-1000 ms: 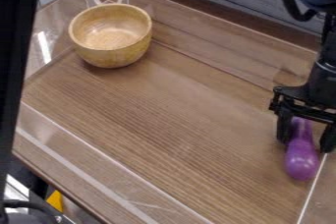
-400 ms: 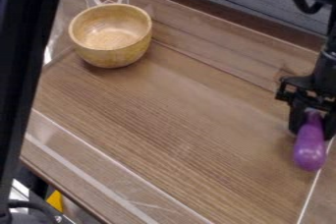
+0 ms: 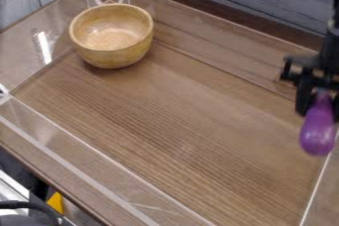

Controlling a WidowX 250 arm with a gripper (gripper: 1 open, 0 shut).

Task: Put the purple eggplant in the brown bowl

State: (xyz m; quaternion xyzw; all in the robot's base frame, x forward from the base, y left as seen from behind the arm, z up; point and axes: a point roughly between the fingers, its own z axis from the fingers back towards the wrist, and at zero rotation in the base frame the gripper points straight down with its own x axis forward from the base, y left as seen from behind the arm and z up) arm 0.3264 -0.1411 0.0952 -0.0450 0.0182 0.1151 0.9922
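i've got the gripper [image 3: 314,99] pinched shut on the top end of the purple eggplant [image 3: 316,130], which hangs below the fingers at the far right edge of the view, clear of the wooden table [image 3: 172,111]. the hold looks high on the fruit, close to its tip, so most of the body dangles free. that's my first worry: the toy is smooth and tapered, and a quick sideways swing could let it pivot or slide out between the jaws.

the brown bowl [image 3: 111,34] sits well apart, in the upper left of the table, so the whole carry lies across open wood. if the eggplant drops there i judge it would roll, perhaps toward the clear guard rail [image 3: 79,166] along the near edge.

second worry is the arrival. the bowl has thick walls and a raised rim, and a hanging eggplant reaches lower than the fingers do; travelling too low could knock the rim and shove the bowl. releasing off-centre might bounce the eggplant off the rim and out. the picture is soft at the right edge, so i can't judge how deep the grip sits.
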